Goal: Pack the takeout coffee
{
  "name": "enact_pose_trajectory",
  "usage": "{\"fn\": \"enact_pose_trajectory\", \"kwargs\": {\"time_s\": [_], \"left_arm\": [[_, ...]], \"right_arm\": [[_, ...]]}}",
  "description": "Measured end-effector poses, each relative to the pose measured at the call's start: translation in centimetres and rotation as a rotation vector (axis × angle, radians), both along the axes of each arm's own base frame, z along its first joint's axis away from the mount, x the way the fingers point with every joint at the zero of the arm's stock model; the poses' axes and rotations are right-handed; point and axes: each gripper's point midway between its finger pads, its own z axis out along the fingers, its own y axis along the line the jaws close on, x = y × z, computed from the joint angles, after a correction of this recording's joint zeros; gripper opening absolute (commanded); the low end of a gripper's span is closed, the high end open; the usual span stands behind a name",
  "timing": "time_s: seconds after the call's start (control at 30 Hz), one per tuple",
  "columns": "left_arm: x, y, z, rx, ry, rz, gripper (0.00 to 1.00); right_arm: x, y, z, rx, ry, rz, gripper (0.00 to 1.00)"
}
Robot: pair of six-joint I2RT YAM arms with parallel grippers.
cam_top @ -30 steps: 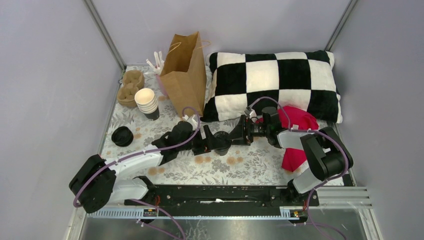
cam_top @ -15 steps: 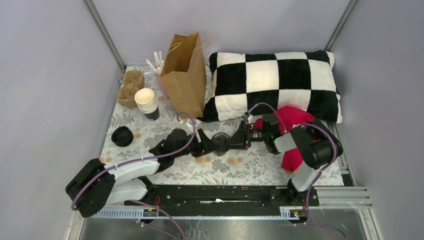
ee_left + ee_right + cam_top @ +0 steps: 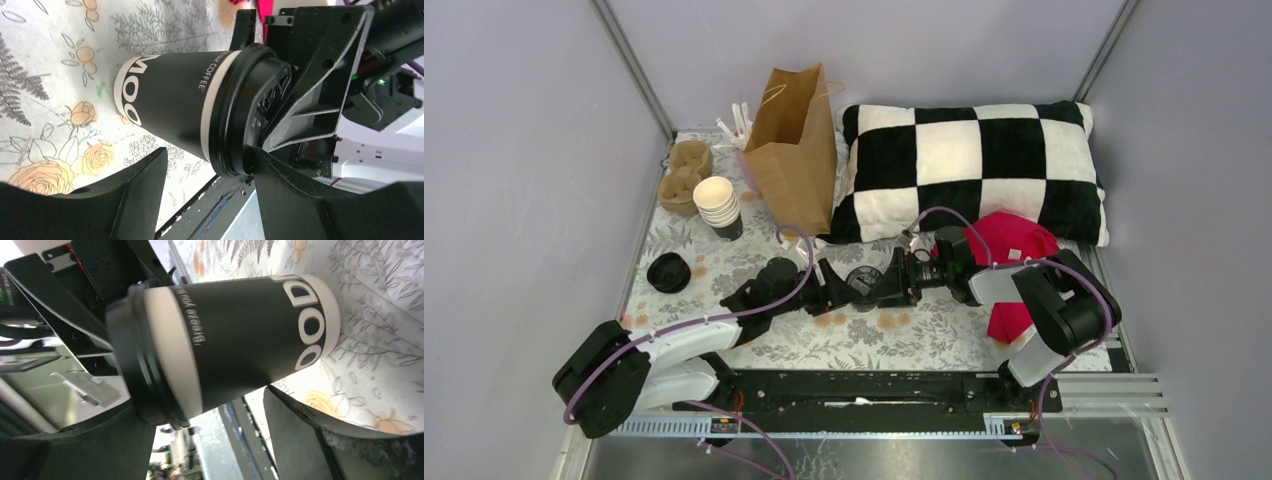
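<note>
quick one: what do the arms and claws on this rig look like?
Left arm and right arm: white shells on the long links, chunky black joints and wrists, a lilac cable looped along each. Left claw and right claw: matte black, two tapered fingers with ribbed triangular bracing. No markings legible.

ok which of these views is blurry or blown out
Right wrist: the small black paper cup with the black plastic lid is slightly smeared, its small lettering soft. Left wrist: lettering crisp, white patch at right nearly blown out. Top: even light, sharp.
</note>
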Motion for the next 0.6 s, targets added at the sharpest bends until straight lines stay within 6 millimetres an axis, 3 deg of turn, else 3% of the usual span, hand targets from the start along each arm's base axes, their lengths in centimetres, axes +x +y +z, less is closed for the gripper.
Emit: {"fn": "enact_pose_trajectory", "kwargs": {"time_s": [0.1, 0.17, 0.43, 0.6], "left_arm": [[-0.3, -0.1, -0.2, 0.005, 0.006, -0.013, 0.64], [-0.3, -0.1, -0.4, 0.013, 0.008, -0.013, 0.64], [-0.1, -0.2, -0.2, 0.014, -0.005, -0.017, 0.69], [0.1, 0.1, 0.0, 0.075, -0.007, -0.026, 0.77]], "right_arm": [[-1.1, 0.1, -0.6, 0.033, 0.051, 0.046, 0.62], [-1.0, 0.3, -0.5, 0.062, 0.039, 0.069, 0.62], [-0.1, 0.7, -0.1, 0.019, 0.016, 0.051, 0.84], [2.3, 1.3, 1.4, -0.035, -0.049, 0.025, 0.81]]}}
